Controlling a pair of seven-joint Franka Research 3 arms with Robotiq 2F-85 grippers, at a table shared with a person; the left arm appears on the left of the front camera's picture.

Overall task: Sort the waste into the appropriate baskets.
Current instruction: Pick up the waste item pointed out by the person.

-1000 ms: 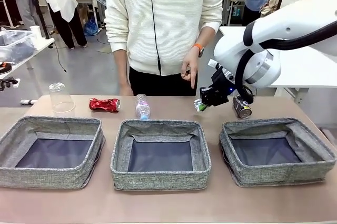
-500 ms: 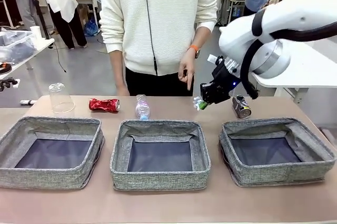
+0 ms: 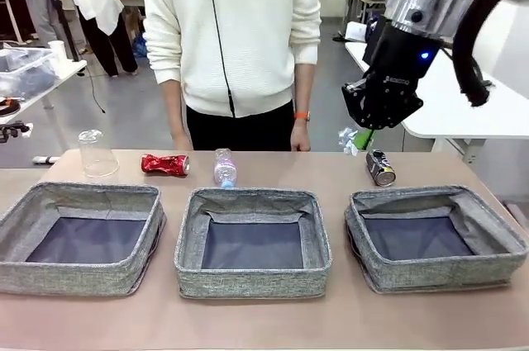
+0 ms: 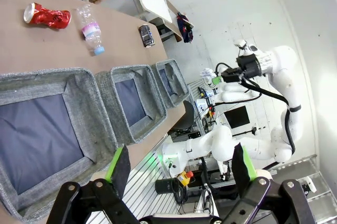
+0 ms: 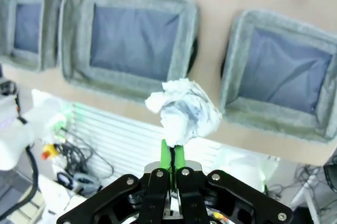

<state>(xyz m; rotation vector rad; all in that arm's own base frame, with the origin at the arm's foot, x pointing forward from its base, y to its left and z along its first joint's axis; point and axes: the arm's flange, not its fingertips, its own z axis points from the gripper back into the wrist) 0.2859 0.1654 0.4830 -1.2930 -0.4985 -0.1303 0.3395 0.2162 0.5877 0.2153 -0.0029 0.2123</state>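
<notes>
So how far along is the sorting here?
Done: nothing; left basket, middle basket and right basket all show bare bottoms. In hand: right pincer shut on the paper ball, held high off the table. Remaining: cup, red can, bottle and dark can sit on the table; left pincer open.

The right arm reaches in from the right, held high, its wrist bent so the right gripper points downward and slightly left. Its jaws are pressed together, and the green tips pinch a crumpled white paper ball. The left gripper is rolled sideways with its jaws spread wide, both green-padded fingers well apart.
</notes>
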